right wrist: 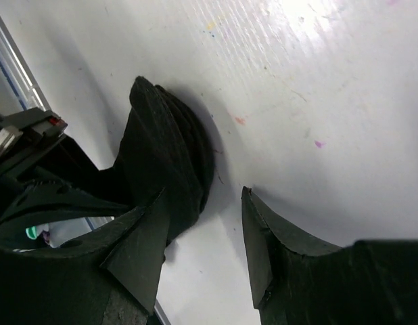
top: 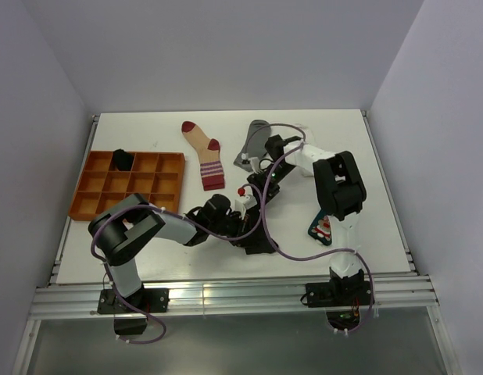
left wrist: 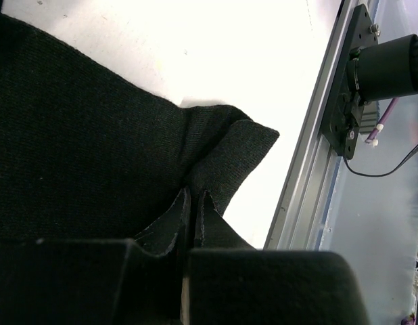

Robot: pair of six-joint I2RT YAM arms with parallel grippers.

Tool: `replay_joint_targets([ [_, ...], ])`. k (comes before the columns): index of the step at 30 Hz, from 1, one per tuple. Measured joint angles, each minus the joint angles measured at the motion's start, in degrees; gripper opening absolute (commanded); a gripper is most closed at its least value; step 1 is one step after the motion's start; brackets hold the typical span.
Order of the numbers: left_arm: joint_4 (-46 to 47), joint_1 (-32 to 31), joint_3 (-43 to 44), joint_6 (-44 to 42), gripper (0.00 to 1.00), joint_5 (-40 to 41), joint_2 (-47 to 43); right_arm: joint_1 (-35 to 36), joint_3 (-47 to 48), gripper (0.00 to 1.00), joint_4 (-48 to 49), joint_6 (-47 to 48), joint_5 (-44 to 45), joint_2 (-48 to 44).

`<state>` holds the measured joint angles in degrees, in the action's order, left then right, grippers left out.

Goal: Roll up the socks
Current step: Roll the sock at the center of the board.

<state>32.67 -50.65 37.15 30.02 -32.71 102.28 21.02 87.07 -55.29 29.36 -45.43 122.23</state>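
Your left gripper pinches the black sock; your right gripper stands half open. Top middle, the striped sock lies unrolled.

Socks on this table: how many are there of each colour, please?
Black: 2, one black sock in the orange tray, the other black sock pinched in the left pincer
Beige with red stripes: 1, the striped sock
Grey: 1, the grey sock
Dark teal: 1, the Christmas sock
White: 1, the white sock
Total: 6 socks in view
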Motion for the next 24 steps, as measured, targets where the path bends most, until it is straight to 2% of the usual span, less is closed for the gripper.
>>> replay_joint_targets([
  [5,-1.2,0.0,0.6,-0.7,0.0,-0.3,0.0,2.0,-0.5,0.52,1.1,-1.2,1.6,0.2],
  [7,-1.7,0.0,0.8,-0.8,0.0,-0.3,0.0,2.2,-0.7,0.47,1.4,-1.5,1.7,0.2],
  [8,-1.9,0.0,0.9,-0.9,0.0,-0.4,0.0,2.2,-1.0,0.43,1.7,-1.7,1.8,0.2],
  [9,-2.3,0.0,1.1,-0.9,0.0,-0.4,0.0,2.2,-1.2,0.32,1.8,-2.0,1.9,0.2],
  [13,-3.3,0.0,1.5,-0.9,0.0,-0.5,0.0,2.0,-2.7,0.14,2.8,-3.0,3.5,0.2],
  [24,-5.8,2.6,1.6,3.4,0.0,-2.6,-0.5,-2.1,-4.0,0.13,3.5,-6.3,3.8,0.1],
])
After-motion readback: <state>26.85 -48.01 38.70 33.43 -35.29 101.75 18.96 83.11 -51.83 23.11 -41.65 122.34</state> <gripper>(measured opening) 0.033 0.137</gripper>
